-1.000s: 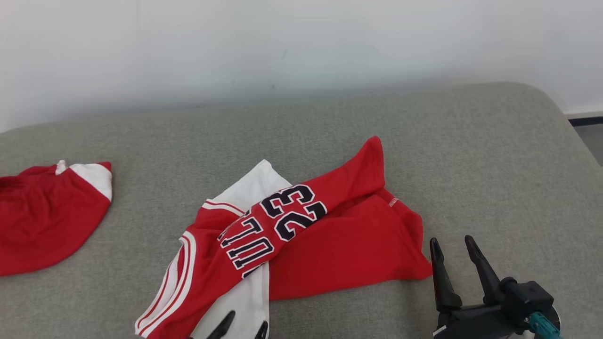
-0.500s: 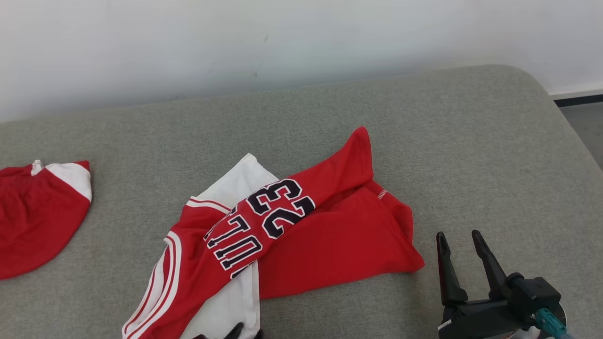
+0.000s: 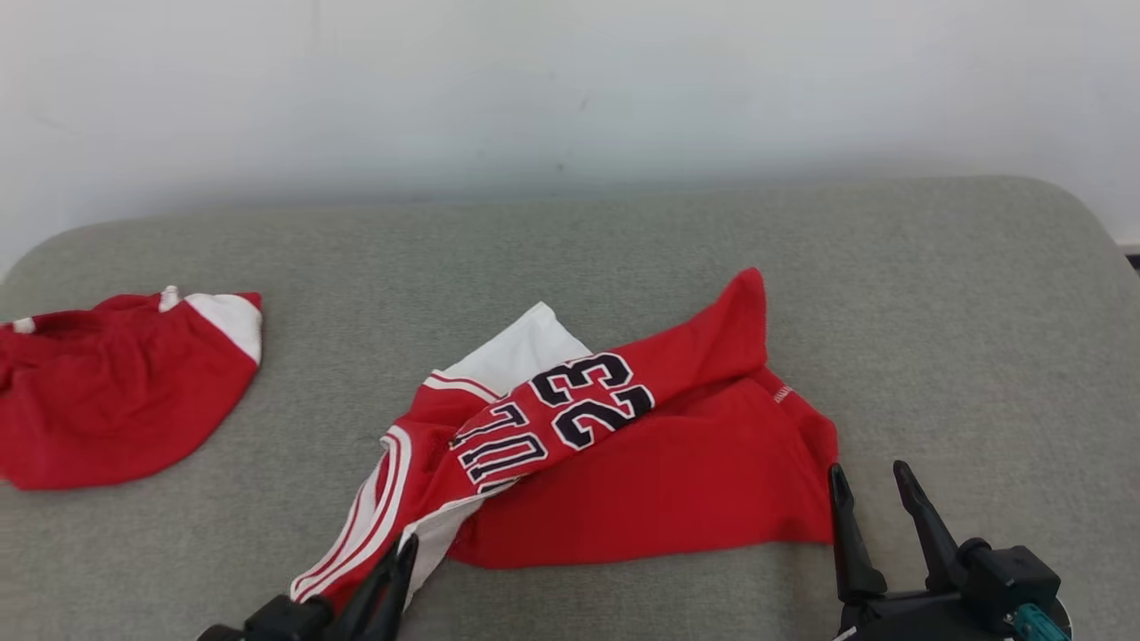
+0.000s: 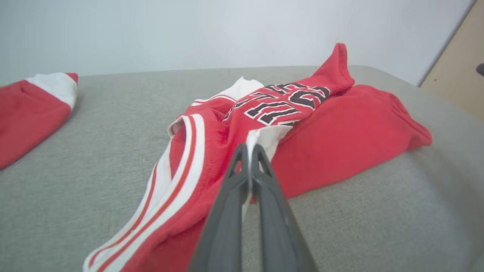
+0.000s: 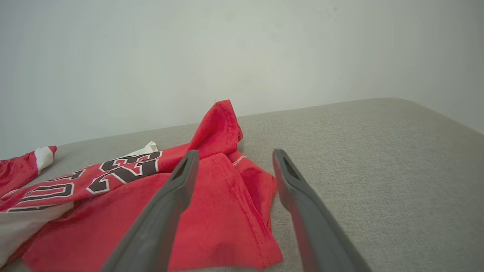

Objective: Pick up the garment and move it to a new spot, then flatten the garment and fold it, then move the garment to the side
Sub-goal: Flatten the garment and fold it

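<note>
While the red jersey (image 3: 677, 472) lies crumpled at the middle of the grey padded surface (image 3: 962, 294), my left claw (image 3: 403, 545) is pinched together on a plain white part of its near edge. The left wrist view shows white cloth caught between the two closed fingers (image 4: 227, 211). My right claw (image 3: 868, 472) has its fingers apart and holds nothing, just beside the jersey's right edge. In the right wrist view the jersey's near right corner lies flat on the surface between the two fingers. A band bearing the number 23 crosses the jersey diagonally, and its far end rises to a point toward the wall (image 3: 570, 89). A second red garment (image 3: 116, 409) with a white cuff rests at the left, well apart from the jersey and partly cut by the head view's left edge. Bare surface lies between the two garments, behind the jersey up to the wall, and to the right of my right claw. It runs as far as the rounded far-right corner, where the surface's edge curves down.
</note>
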